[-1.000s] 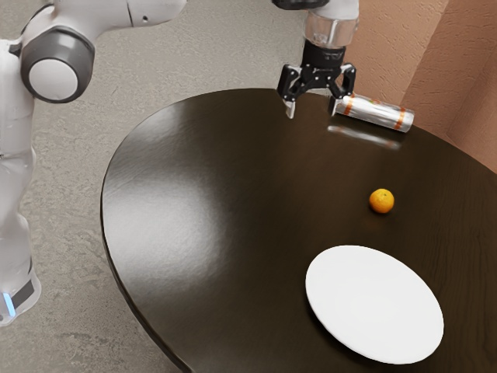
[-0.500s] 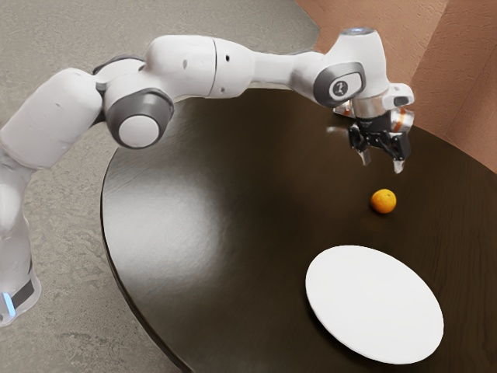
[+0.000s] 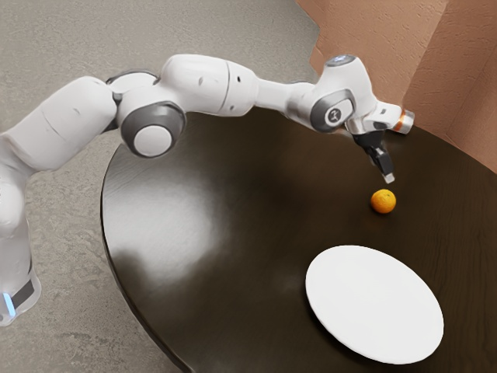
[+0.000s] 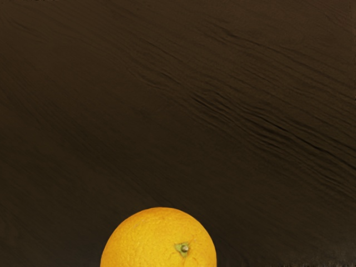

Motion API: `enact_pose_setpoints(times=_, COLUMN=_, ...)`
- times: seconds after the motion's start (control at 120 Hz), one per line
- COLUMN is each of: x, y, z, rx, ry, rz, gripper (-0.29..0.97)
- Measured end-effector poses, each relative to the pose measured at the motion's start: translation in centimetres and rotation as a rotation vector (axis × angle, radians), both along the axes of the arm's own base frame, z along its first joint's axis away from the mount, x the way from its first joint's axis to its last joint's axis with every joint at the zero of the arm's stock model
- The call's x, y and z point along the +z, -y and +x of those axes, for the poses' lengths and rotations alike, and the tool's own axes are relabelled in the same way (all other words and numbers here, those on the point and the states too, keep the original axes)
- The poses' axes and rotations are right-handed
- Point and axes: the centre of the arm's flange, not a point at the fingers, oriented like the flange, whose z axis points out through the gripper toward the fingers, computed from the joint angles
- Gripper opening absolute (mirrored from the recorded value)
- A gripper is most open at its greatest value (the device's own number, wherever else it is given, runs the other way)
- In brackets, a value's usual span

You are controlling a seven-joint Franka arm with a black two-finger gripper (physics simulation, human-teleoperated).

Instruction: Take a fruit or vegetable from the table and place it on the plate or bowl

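Exterior view, orange point(image 3: 382, 200) resting on dark round table point(image 3: 202, 233), gripper point(image 3: 387, 174) just above orange, not touching, seen edge-on, open or closed impossible to tell, white plate point(image 3: 374, 303) near orange, nearer camera, wrist view, orange point(image 4: 158, 239) stem-up below hand.

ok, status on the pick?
Gripper hovering just above the orange, no contact. Orange on the table, short of the white plate. Can sits behind the wrist, out of the path.

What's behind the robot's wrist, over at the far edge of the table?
The orange-banded end of a silvery cylinder pokes out past the wrist, near the table edge. The rest of it is covered by the wrist, so its full shape cannot be seen.
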Motion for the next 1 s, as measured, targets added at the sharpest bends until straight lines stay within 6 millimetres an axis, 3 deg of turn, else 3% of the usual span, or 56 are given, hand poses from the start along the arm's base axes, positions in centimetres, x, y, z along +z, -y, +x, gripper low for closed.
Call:
enact_pose_setpoints(times=0.108, x=-0.9, y=-0.1, z=0.3, rx=-0.061, ry=0.03, rz=0.044, gripper=0.68)
enact_pose_setpoints(times=0.258, x=-1.9, y=-1.9, z=0.5, rx=-0.109, ry=0.055, rz=0.086, gripper=0.68)
enact_pose_setpoints(times=0.467, x=-3.2, y=-1.8, z=0.7, rx=-0.182, ry=0.076, rz=0.134, gripper=0.68)
enact_pose_setpoints(times=0.7, x=-3.9, y=-0.2, z=0.9, rx=-0.255, ry=0.093, rz=0.169, gripper=0.68)
enact_pose_setpoints(times=1.0, x=-5.8, y=-1.1, z=1.0, rx=-0.288, ry=0.088, rz=0.186, gripper=0.68)
